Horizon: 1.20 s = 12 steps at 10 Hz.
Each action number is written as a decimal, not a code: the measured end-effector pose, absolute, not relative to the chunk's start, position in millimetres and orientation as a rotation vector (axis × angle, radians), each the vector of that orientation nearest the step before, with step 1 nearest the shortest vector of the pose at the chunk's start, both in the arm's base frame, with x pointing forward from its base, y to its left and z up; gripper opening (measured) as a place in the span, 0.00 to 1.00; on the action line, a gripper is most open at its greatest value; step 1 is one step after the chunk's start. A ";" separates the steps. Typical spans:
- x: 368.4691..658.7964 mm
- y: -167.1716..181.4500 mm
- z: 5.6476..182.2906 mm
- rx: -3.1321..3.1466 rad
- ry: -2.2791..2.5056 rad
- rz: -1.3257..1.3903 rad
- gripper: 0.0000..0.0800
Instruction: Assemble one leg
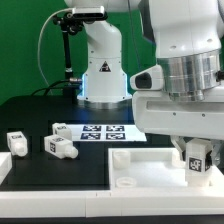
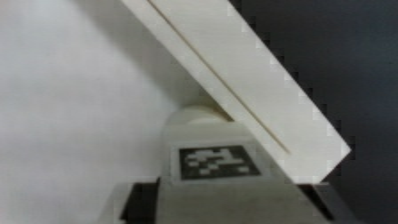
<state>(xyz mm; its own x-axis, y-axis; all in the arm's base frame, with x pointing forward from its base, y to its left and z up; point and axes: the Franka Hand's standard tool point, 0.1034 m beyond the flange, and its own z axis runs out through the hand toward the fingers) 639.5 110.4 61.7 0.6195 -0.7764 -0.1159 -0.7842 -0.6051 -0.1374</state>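
My gripper [image 1: 197, 160] is at the exterior view's right, low over the large flat white rimmed tabletop piece [image 1: 140, 170]. It is shut on a leg [image 1: 197, 154], a small white block with a black-and-white tag facing the camera. In the wrist view the leg [image 2: 217, 150] sits between the two dark fingers [image 2: 146, 200], with its tag facing the camera. It stands against the raised rim [image 2: 231, 70] of the tabletop piece. I cannot tell whether the leg's far end touches the piece.
Three loose legs [image 1: 17, 142] [image 1: 60, 147] lie on the black mat at the exterior view's left. The marker board [image 1: 100, 131] lies behind them, in front of the arm's base [image 1: 100, 70]. Another white part [image 1: 5, 168] shows at the left edge.
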 end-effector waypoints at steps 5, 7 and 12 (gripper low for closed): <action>641.7 113.7 59.6 -2.046 2.062 0.132 0.36; 642.9 116.2 60.3 -1.880 2.216 0.140 0.36; 642.3 113.4 59.1 -1.757 2.317 0.165 0.45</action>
<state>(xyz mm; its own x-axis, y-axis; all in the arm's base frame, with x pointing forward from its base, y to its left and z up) 642.3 113.4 59.1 -0.2556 -0.9345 -0.2477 -0.9602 0.2753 -0.0477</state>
